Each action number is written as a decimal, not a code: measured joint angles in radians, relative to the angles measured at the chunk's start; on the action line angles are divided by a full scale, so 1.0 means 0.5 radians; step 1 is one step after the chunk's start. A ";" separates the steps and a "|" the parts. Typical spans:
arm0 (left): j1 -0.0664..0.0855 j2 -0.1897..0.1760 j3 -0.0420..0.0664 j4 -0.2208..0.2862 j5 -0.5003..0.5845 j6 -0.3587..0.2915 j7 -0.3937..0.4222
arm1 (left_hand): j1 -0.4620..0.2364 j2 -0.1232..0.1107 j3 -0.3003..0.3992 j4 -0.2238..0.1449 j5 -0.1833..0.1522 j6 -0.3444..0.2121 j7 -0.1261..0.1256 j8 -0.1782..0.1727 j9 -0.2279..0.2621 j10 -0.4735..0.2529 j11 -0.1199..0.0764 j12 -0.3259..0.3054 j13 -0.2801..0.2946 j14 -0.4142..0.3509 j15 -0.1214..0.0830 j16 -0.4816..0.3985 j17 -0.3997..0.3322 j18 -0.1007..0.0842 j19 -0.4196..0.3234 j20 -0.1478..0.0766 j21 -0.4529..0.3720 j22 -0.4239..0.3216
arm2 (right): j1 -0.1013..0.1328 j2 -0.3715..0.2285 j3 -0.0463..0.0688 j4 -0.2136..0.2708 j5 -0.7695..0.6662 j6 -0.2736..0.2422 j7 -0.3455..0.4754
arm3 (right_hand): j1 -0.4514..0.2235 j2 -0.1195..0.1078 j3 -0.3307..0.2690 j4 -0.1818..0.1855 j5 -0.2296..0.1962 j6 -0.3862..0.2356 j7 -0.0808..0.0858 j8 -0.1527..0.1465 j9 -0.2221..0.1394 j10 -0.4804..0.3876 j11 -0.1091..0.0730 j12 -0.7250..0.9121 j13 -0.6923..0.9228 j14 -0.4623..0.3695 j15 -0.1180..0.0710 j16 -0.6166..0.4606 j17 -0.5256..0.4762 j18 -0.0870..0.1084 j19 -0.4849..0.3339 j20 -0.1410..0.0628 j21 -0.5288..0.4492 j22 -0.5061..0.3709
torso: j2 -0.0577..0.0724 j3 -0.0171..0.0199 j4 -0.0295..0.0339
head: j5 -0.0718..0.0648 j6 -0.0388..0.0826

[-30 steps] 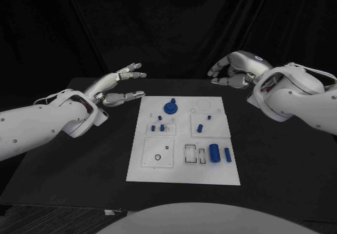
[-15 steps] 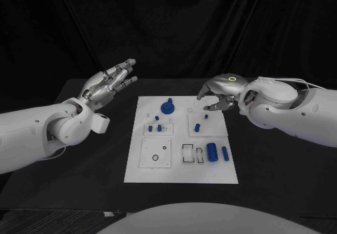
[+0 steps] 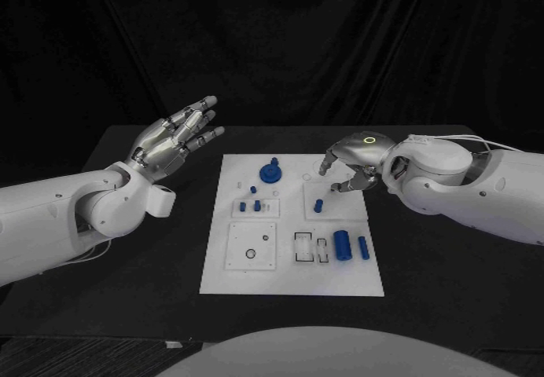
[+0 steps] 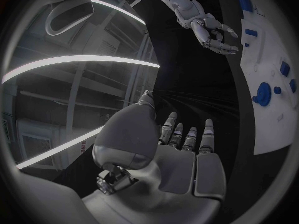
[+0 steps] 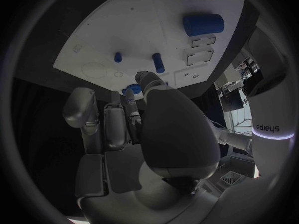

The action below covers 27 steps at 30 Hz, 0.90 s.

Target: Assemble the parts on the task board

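The right hand [image 3: 351, 163] hangs over the task board [image 3: 292, 275], fingers bent and holding nothing, ready to pick a part. The left hand [image 3: 176, 140] waits off to the side, fingers spread.

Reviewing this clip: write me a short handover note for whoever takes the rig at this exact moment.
Left hand: raised beside the task board, fingers spread, holding nothing.
Right hand: low over the board's far right part, fingers curled down by a small blue peg; no grip visible, and whether it touches cannot be told.
Parts: blue round knob at far centre, short pegs in the left middle square, large blue cylinder and a slimmer one near right.
Done: nothing clearly assembled.
Left: pick up and seat the loose pieces.
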 measured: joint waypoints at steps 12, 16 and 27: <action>-0.024 0.002 0.000 -0.003 0.023 0.053 0.005 | 0.026 0.025 0.000 0.000 0.047 0.001 0.000 0.000 0.000 -0.001 0.028 0.017 0.000 -0.014 0.028 -0.015 -0.004 0.000 0.000 0.002 0.000 -0.010 | -0.056 0.052 -0.001 -0.099 -0.016 0.048 -0.012 | 0.001 0.000 0.177 -0.177 0.102 -0.011 0.011 0.003 0.090 -0.025 0.003 0.088 0.003 0.000 0.000 -0.023 -0.023 0.091 -0.008 -0.008 -0.052 0.000 | -0.005 0.0019 -0.002 | 0.023 0.000; -0.028 0.006 0.000 -0.006 0.026 0.067 0.005 | 0.093 0.032 0.000 0.000 0.093 0.001 0.000 0.000 0.000 -0.001 0.028 0.017 0.000 0.001 0.043 -0.015 -0.004 0.000 -0.001 0.034 0.000 -0.010 | -0.062 0.066 0.000 -0.131 -0.018 0.051 -0.013 | 0.000 0.001 0.209 -0.209 -0.061 -0.011 0.011 0.008 0.122 -0.040 -0.004 0.155 0.006 0.000 0.000 -0.023 -0.023 0.091 -0.007 -0.007 -0.052 0.000 | -0.003 0.0004 -0.001 | 0.021 0.000; -0.033 0.023 0.000 -0.033 0.030 0.113 0.007 | 0.244 0.080 -0.107 -0.003 0.279 0.055 0.053 0.000 0.000 0.015 0.073 0.073 0.000 0.048 0.090 -0.011 -0.003 0.000 0.066 0.101 0.001 0.001 | -0.104 0.097 -0.001 -0.211 -0.021 0.043 -0.014 | 0.000 0.001 0.243 -0.243 -0.149 -0.011 0.011 0.100 0.196 -0.039 -0.004 0.256 0.040 0.000 0.000 -0.023 -0.023 0.091 -0.007 -0.007 -0.052 0.000 | 0.002 0.0012 0.000 | 0.020 0.000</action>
